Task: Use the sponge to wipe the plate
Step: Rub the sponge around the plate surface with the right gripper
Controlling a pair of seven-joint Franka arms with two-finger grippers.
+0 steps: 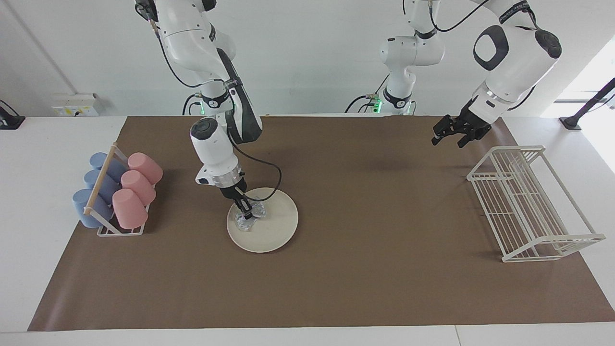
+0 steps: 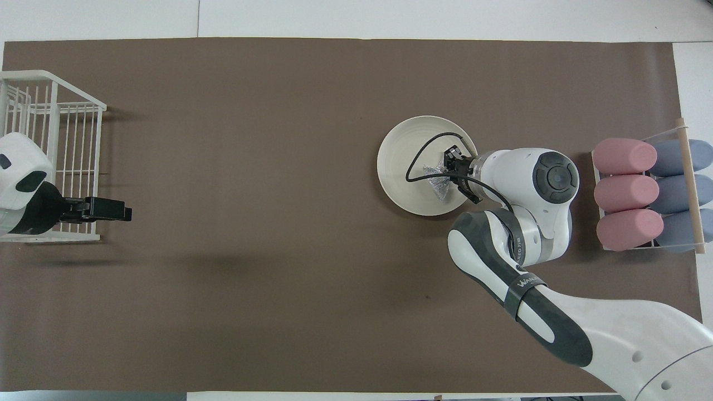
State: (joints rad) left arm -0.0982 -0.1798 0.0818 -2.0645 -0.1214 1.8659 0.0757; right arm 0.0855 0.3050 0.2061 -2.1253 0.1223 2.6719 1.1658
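The cream-white plate (image 1: 274, 228) (image 2: 401, 156) lies on the brown mat toward the right arm's end of the table. The silvery sponge (image 1: 250, 218) (image 2: 437, 181) rests on the plate's side nearer the robots. My right gripper (image 1: 246, 207) (image 2: 445, 170) is down on the plate, shut on the sponge. My left gripper (image 1: 449, 137) (image 2: 120, 211) is moving in the air by the wire rack at the left arm's end.
A white wire dish rack (image 1: 528, 202) (image 2: 50, 139) stands at the left arm's end. A holder with pink cups (image 1: 137, 190) (image 2: 626, 192) and blue cups (image 1: 93, 190) (image 2: 677, 192) stands at the right arm's end, close to the plate.
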